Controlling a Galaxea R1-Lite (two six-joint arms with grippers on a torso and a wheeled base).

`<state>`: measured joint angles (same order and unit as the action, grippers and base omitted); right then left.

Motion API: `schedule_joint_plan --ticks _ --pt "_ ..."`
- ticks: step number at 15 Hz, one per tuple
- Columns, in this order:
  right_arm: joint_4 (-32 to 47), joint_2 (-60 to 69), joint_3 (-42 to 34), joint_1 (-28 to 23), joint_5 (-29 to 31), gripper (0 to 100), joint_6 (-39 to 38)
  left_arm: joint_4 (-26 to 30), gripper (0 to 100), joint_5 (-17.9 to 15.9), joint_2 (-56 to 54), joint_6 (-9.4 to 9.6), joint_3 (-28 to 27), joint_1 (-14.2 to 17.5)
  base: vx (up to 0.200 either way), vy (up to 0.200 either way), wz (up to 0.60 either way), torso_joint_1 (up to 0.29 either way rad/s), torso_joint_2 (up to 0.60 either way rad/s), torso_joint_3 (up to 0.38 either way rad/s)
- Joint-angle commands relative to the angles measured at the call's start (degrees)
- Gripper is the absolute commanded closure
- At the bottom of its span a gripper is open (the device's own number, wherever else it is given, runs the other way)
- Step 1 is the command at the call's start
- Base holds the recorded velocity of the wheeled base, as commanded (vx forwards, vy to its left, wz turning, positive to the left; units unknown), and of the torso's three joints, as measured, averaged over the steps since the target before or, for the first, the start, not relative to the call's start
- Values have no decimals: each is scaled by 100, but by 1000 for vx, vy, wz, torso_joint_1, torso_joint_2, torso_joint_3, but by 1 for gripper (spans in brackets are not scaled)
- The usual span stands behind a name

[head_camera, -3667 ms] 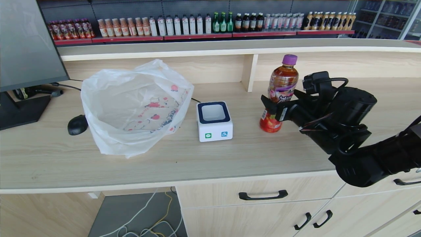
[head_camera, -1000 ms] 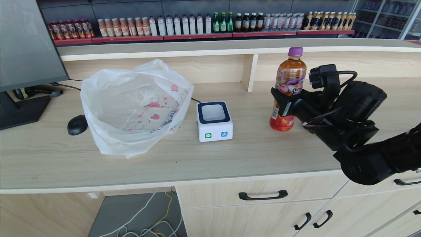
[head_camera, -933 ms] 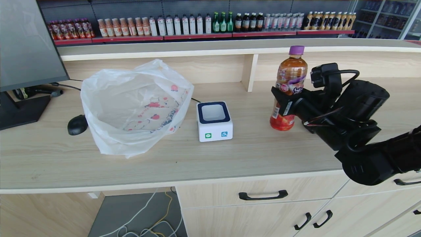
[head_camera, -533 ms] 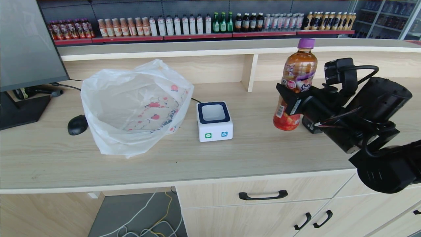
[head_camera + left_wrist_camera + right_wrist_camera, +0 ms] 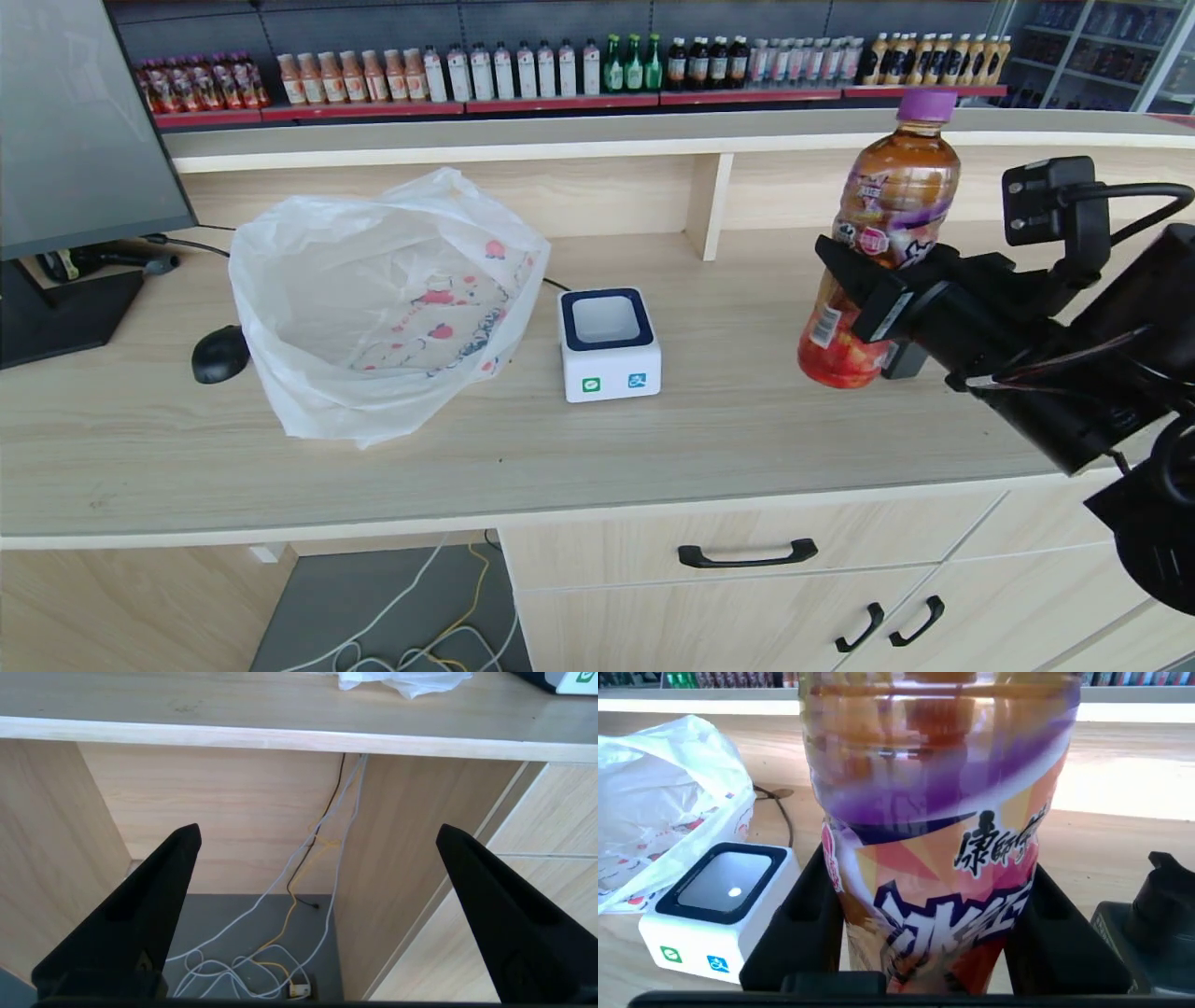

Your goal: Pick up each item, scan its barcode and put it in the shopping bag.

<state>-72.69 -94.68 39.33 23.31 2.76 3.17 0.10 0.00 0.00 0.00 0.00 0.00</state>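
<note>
My right gripper [image 5: 864, 303] is clamped on the purple-capped drink bottle [image 5: 892, 201], holding it near upright above the counter [image 5: 560, 448], right of the barcode scanner [image 5: 609, 343]. The shopping bag [image 5: 373, 299] sits left of the scanner. My left gripper [image 5: 313, 905] hangs spread apart, low before the counter.

Bright, even light from above washes the pale table [image 5: 700, 439], leaving only soft shadows under the shopping bag [image 5: 373, 289] and the scanner [image 5: 609, 347], glinting on the shoulder of the bottle [image 5: 882, 233], while under the table it is dimmer and the head view bows straight edges near its corners.
</note>
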Motion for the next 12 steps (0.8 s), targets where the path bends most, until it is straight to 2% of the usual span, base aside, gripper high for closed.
schedule_joint_plan --ticks 1,6,9,12 --pt "-26 495 -373 218 6 100 -27 -10 0 0 0 -9 0 0 0 0 0 0 0 0" --pt "-26 1216 -1147 306 -3 100 -124 -1 0 0 0 0 0 -9 0 0 0 0 0 0" --pt "1 1453 -1357 411 -3 100 -124 -10 0 0 0 0 0 0 0 0 0 0 0 0" --pt "53 1523 -1481 754 -12 100 -335 -10 0 0 0 0 0 0 0 0 0 0 0 0"
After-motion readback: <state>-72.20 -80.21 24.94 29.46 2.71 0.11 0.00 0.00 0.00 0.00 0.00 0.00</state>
